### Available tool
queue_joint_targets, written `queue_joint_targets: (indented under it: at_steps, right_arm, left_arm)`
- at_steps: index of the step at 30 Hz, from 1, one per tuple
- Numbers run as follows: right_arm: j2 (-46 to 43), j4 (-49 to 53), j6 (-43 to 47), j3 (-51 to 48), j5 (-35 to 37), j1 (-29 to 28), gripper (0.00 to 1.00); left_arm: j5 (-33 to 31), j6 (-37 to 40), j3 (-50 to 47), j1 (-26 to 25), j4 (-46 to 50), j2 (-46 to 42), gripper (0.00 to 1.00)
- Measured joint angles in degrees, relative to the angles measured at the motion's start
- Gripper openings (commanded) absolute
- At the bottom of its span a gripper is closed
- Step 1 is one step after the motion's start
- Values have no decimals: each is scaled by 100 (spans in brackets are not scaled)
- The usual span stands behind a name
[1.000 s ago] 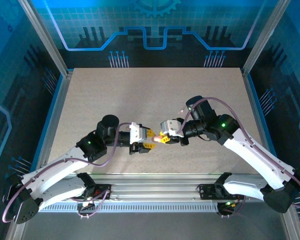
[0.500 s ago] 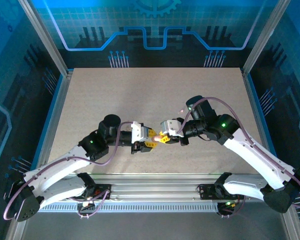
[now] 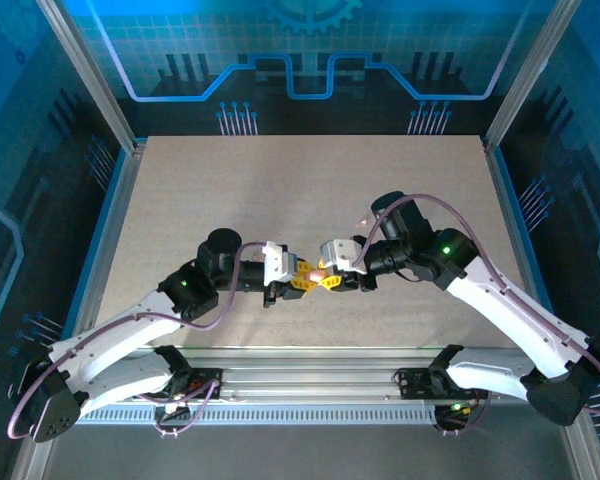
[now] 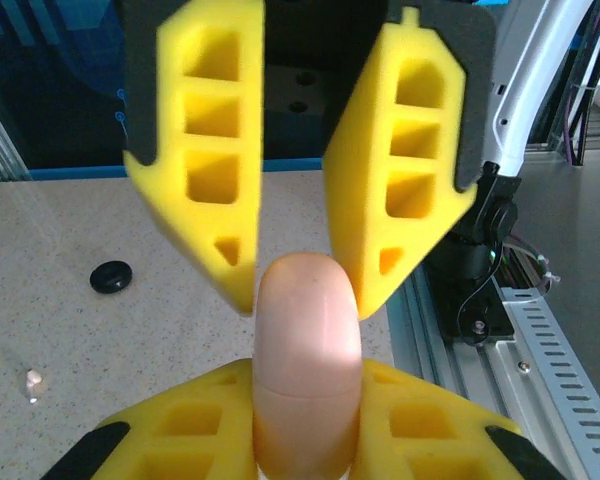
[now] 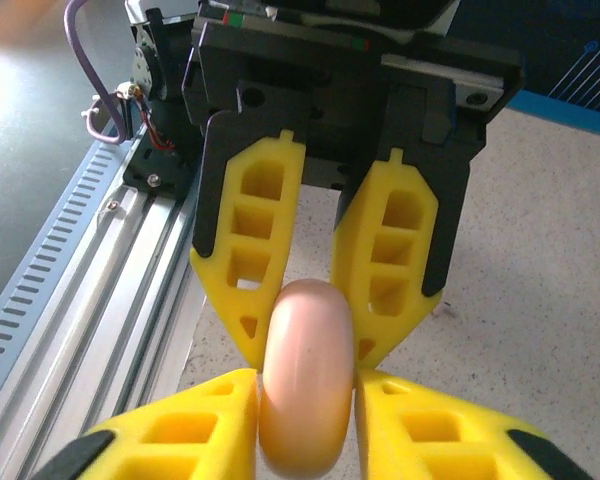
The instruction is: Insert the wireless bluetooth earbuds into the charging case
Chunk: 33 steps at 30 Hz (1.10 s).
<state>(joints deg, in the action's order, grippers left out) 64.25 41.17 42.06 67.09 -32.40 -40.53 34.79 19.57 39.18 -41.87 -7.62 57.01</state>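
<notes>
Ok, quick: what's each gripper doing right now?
Left gripper: closed on one end of the pink charging case.
Right gripper: opening around the other end of the same case.

Case (image 4: 307, 372): smooth pale pink capsule, gripped by left pincer (image 3: 302, 283), with right pincer (image 3: 327, 278) opening around it. One tiny pale pink earbud (image 4: 32, 380) lies apart on the surface (image 4: 130, 340).

One pink case (image 4: 308, 370), one black disc (image 4: 111, 276), one pink earbud (image 4: 33, 380).
</notes>
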Motion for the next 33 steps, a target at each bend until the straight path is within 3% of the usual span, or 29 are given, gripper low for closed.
queue_joint_targets:
  at_steps: [4, 17, 33]
  right_arm:
    - [0, -125, -33, -35, 15, -2, 55]
    - [15, -337, -116, -68, 98, -4, 53]
    - [-68, -575, -535, -151, 798, -72, 52]
  left_arm:
    - [0, -11, 0, 0, 0, 4, 18]
    - [0, -13, 0, -4, 0, 4, 18]
    - [-302, -13, 0, 2, 22, -7, 17]
